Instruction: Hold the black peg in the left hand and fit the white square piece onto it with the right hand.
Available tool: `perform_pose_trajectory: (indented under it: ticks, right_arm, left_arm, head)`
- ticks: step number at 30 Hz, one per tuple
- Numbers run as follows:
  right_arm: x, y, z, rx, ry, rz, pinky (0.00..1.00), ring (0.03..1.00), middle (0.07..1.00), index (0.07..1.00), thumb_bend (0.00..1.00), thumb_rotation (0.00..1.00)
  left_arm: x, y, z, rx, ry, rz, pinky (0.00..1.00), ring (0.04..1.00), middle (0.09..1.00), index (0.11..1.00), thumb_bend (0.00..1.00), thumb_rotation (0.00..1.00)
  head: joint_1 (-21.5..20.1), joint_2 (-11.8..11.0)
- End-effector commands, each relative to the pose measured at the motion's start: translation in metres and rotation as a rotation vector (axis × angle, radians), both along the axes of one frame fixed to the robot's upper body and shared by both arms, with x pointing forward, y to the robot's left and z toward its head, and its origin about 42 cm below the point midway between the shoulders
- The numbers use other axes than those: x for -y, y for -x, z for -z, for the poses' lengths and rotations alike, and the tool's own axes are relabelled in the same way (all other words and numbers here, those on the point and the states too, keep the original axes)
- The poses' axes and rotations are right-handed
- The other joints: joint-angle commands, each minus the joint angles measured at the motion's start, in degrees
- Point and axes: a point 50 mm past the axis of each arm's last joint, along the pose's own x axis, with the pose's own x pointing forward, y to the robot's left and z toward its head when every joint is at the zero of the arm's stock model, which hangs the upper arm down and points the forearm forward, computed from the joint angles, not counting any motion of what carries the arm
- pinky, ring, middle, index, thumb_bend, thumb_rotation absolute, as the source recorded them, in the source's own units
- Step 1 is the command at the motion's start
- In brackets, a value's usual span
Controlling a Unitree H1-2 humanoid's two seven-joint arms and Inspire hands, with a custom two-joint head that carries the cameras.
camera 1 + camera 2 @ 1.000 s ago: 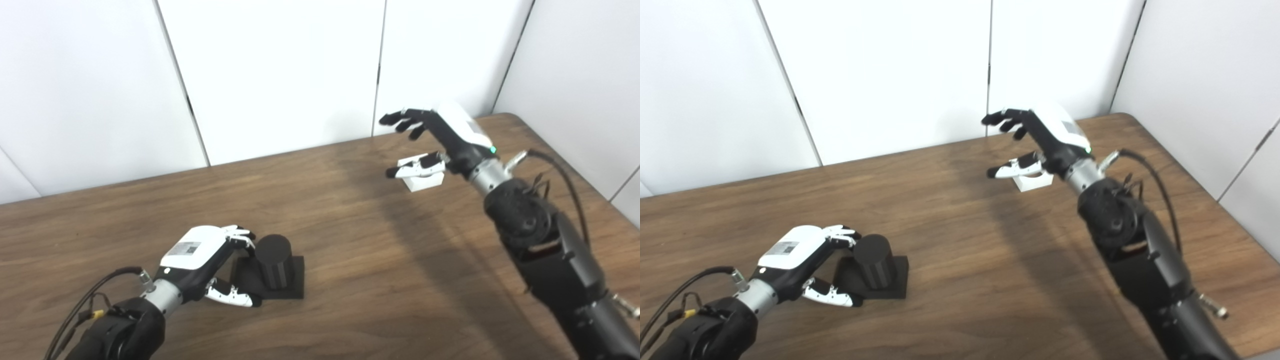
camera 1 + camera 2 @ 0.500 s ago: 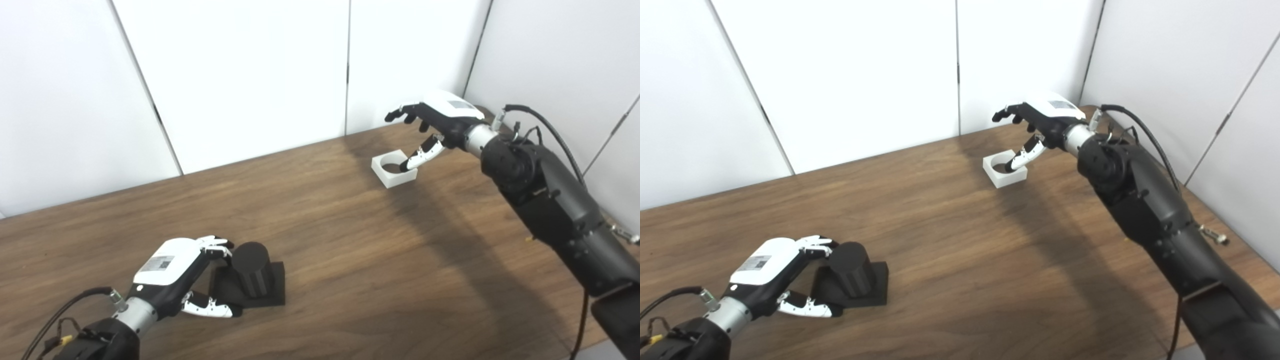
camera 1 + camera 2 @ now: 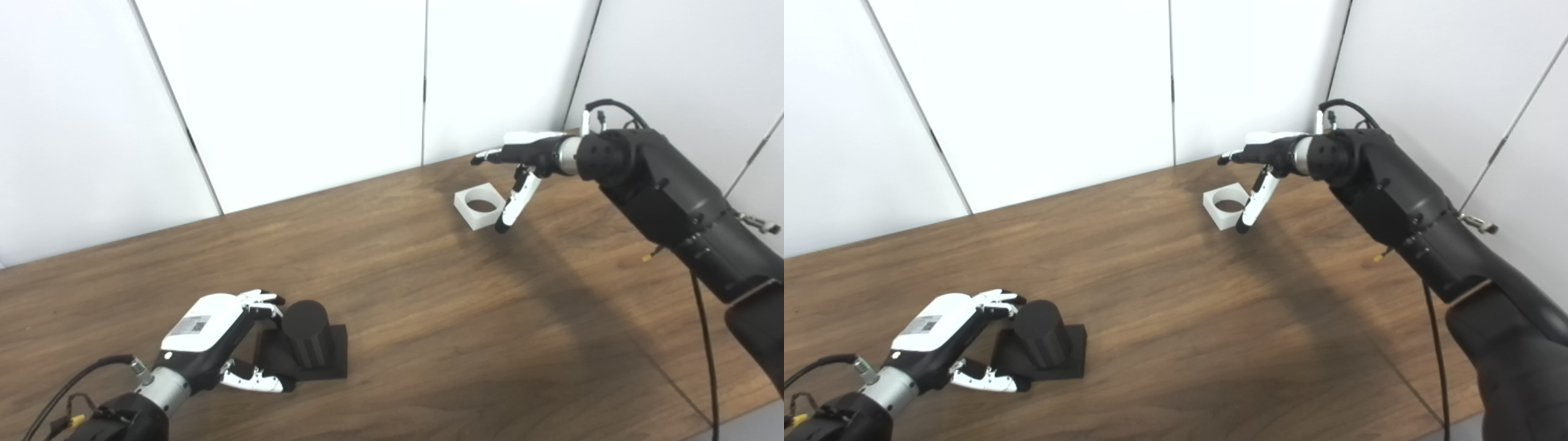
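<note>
A: Where is the black peg (image 3: 305, 332)?
B: Lower left of the frame. It stands upright on its flat square base, and the base lies on the wooden worktop (image 3: 392, 294).

A: Is the left hand (image 3: 211, 334) holding it?
B: Not fully. The fingers (image 3: 264, 299) are spread and curl toward the top of the peg on its left side, and the thumb lies along the front edge of the base. They are at the peg or just beside it; I cannot tell whether they press on it.

A: And the white square piece (image 3: 1226, 208)?
B: Upper right of the frame, flat on the worktop near the back wall, well apart from the peg. Its round hole faces up.

A: What about the right hand (image 3: 1265, 160)?
B: It hangs above the right side of the white piece with nothing in it. The fingers (image 3: 488, 157) are spread, reaching toward the left of the frame, and the thumb points down, its dark tip just beside the piece's right corner. Whether the tip touches the piece I cannot tell.
</note>
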Motion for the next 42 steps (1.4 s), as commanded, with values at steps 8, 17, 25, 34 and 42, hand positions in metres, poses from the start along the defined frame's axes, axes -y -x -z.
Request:
perform_pose_trajectory:
  ticks: [8,17,25,34,42]
  right_arm:
    - [0.003,-0.015,-0.023,0.077,0.048,0.022,0.83,0.991,1.0,0.973,1.0,0.31]
    - [0.001,-0.025,-0.003,0.089,0.033,0.028,0.86,0.983,1.0,0.976,0.97,0.28]
    - [-0.007,-0.032,0.016,0.128,-0.016,0.035,0.83,0.952,0.982,0.962,0.9,0.21]
    - [-0.014,-0.035,0.034,0.136,-0.018,0.032,0.85,0.949,0.972,0.954,0.86,0.19]
    - [-0.014,-0.042,0.042,0.16,0.032,0.019,0.8,0.918,0.937,0.854,0.74,0.14]
  left_arm:
    - [-0.011,0.033,0.046,-0.208,-0.142,0.026,0.79,0.912,0.864,0.49,0.52,0.06]
    - [-0.012,0.034,0.047,-0.205,-0.142,0.024,0.78,0.912,0.865,0.49,0.52,0.06]
    - [-0.011,0.036,0.048,-0.213,-0.132,0.007,0.79,0.912,0.864,0.49,0.52,0.06]
    - [-0.01,0.037,0.049,-0.206,-0.133,0.01,0.78,0.911,0.864,0.49,0.52,0.06]
    - [-0.01,0.039,0.05,-0.201,-0.114,0.008,0.77,0.904,0.858,0.49,0.52,0.06]
  head:
    - [0.2,0.3]
    - [1.3,0.5]
    - [1.9,0.6]
    - [2.6,0.6]
    - [2.7,1.0]
